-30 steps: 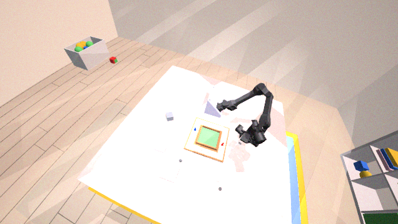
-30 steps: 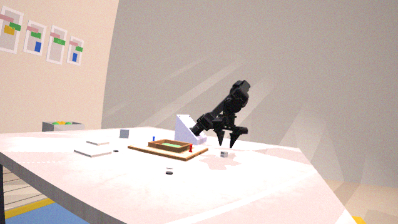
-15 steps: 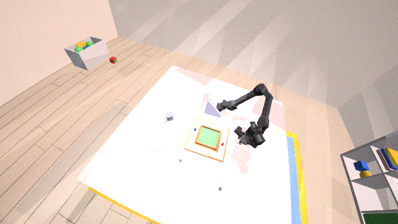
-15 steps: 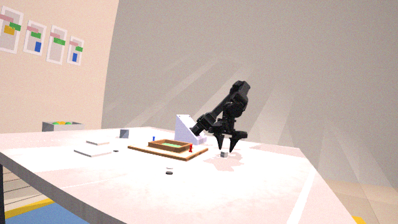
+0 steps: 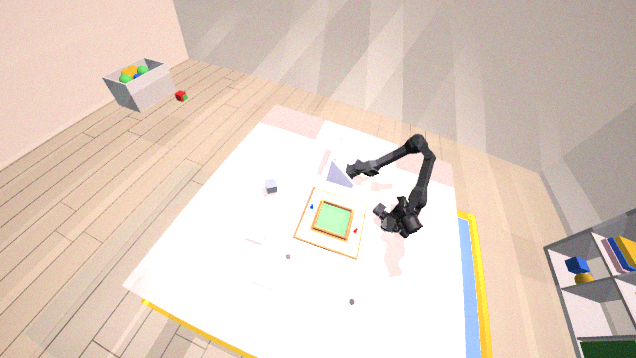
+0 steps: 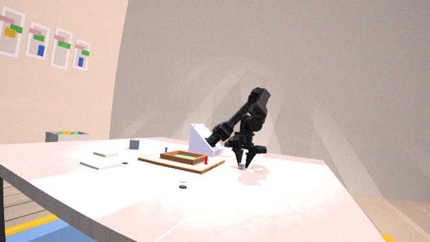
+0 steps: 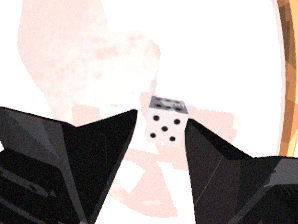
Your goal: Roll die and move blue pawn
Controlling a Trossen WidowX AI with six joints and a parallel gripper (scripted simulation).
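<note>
The die (image 6: 241, 166) (image 7: 166, 126) sits on the table between the fingertips, its light face with several dark pips toward the wrist camera. My gripper (image 6: 243, 165) (image 7: 161, 119) is low over the table and partly open around it. In the wrist view the right finger reaches the die's edge and a narrow gap shows at the left finger. The blue pawn (image 5: 312, 206) (image 6: 165, 149) stands on the board's far left side. The tray (image 5: 330, 235) (image 6: 177, 160), wooden with a green floor, is at the middle of the board (image 5: 327, 247) (image 6: 169, 164). Arrows cannot be made out.
The red pawn (image 5: 355, 230) (image 6: 205, 160) stands on the board's side nearer my gripper. A pale wedge (image 5: 338, 175) (image 6: 199, 142) stands behind the board, by the arm's base. A grey cube (image 5: 271, 186) (image 6: 134, 144), flat white slabs and small dark discs lie around the board.
</note>
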